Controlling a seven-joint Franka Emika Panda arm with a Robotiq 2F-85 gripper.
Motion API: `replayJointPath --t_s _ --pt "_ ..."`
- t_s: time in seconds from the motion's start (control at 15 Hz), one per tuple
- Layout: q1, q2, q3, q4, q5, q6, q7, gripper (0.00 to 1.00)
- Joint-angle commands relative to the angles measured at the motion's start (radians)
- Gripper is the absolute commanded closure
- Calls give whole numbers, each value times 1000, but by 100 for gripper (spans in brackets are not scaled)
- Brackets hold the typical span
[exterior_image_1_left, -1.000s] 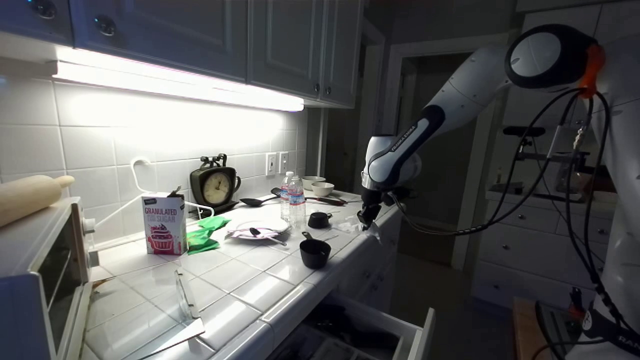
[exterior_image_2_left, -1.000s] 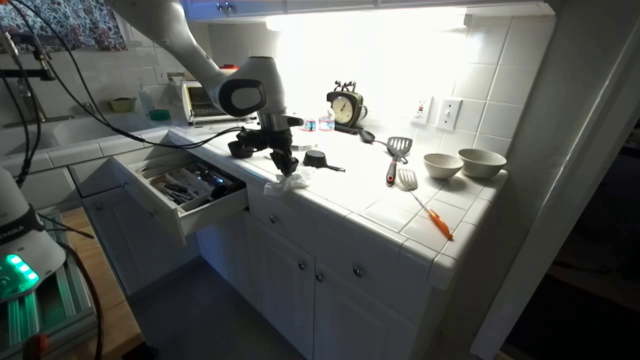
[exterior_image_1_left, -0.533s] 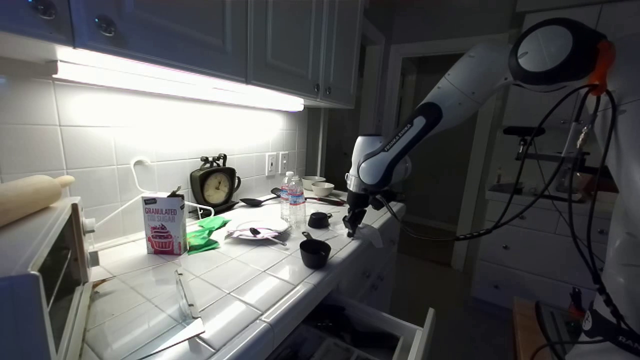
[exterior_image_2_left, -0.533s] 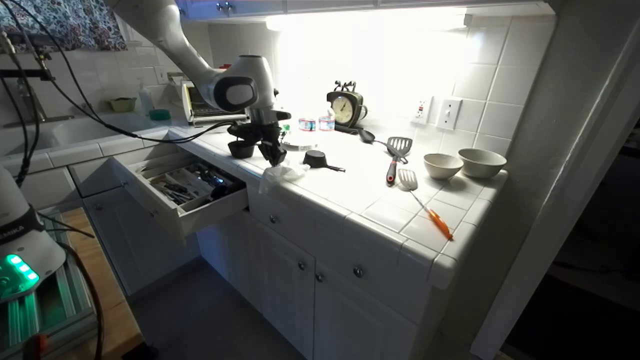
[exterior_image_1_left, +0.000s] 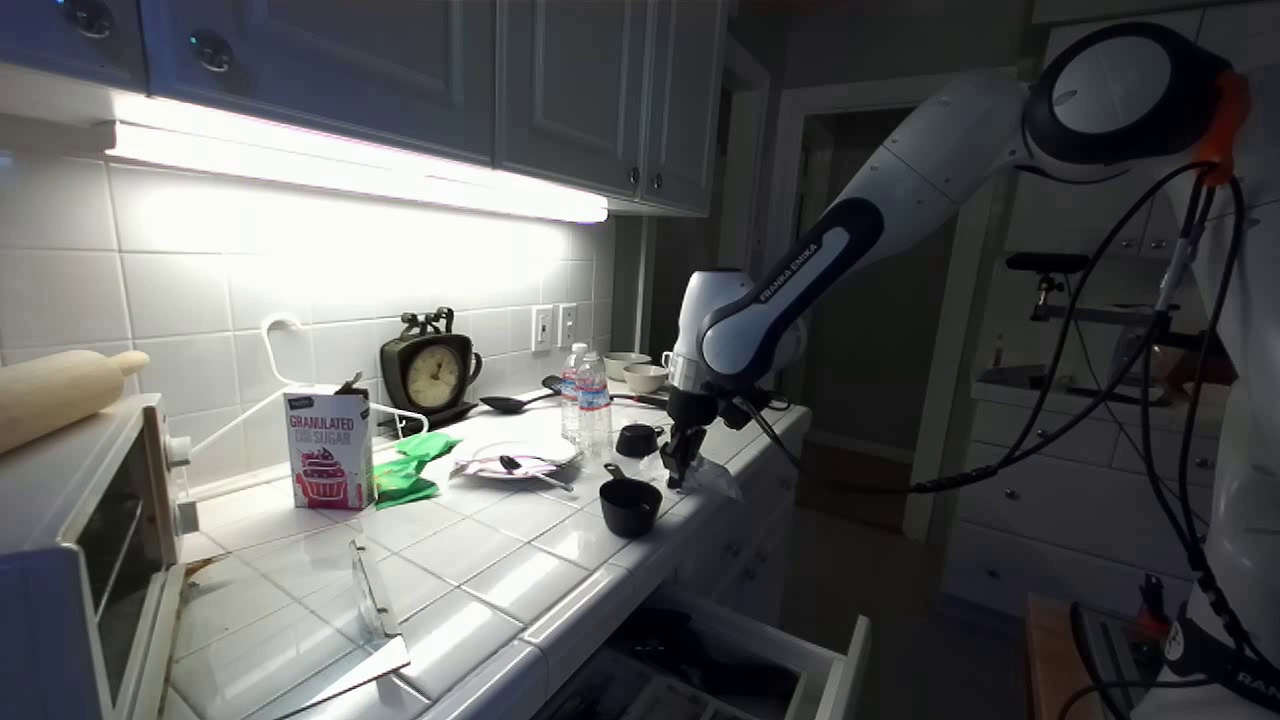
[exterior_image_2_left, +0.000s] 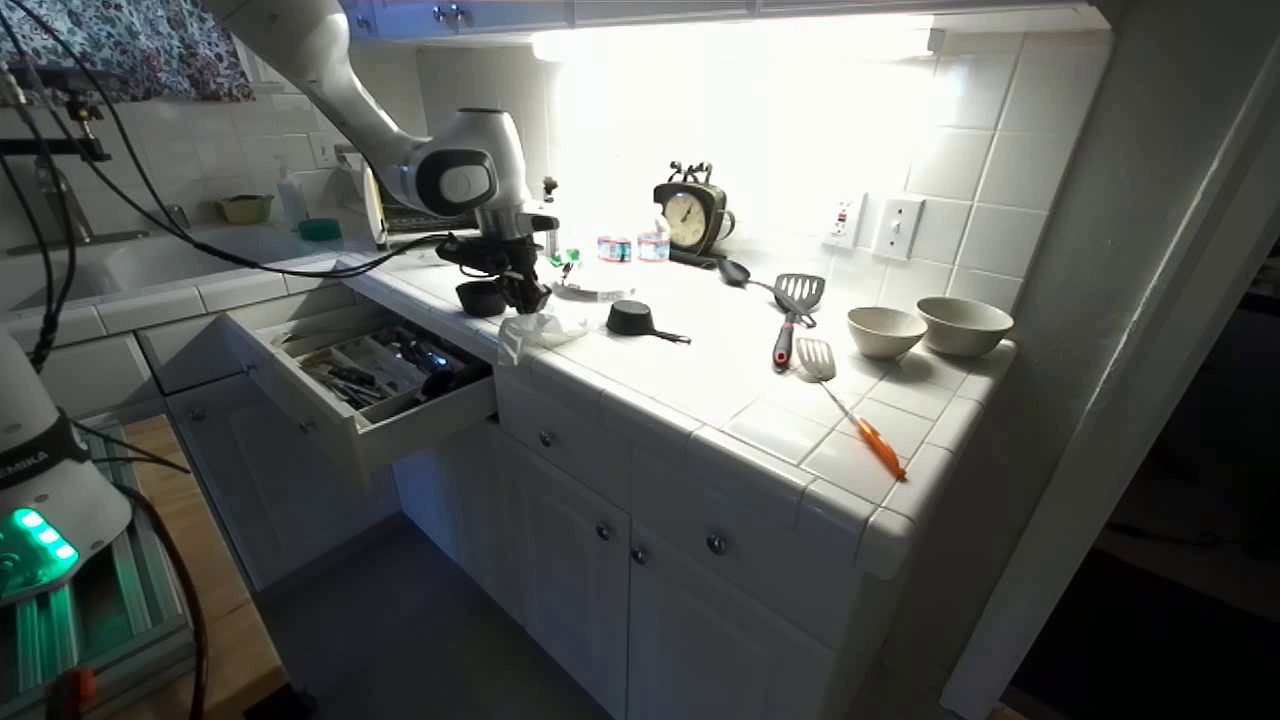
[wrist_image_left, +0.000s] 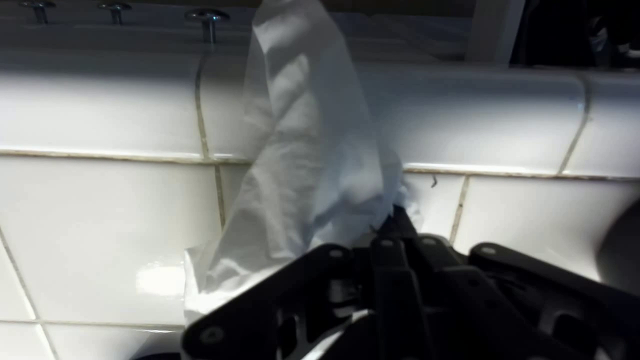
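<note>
Wrist view: one crumpled white sheet (wrist_image_left: 290, 180), over edge of worktop (wrist_image_left: 110, 230); my claw (wrist_image_left: 398, 223) is clamped on it.

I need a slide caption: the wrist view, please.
Closed gripper pinching a crumpled white sheet at the edge of a tiled counter.

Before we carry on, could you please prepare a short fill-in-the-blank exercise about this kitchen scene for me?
1. The gripper is shut on a crumpled sheet whose colour is ____.
2. The box is marked granulated ____.
3. The pale-bladed spatula has a handle coloured ____.
4. In an exterior view, the drawer holding cutlery is not shut but ____.

Missing words: white; sugar; orange; open.
</note>
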Motion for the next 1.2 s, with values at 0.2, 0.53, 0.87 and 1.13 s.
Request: replayJointPath --t_s 0.2,0.53,0.87,1.13 --pt "4 -9 -10 10 -8 32 26 100" --pt "-3 -31 -23 -2 3 98 49 54" --pt "-8 -85 -63 -31 -5 198 99 18" --pt "0 -94 -119 -37 -14 209 174 0"
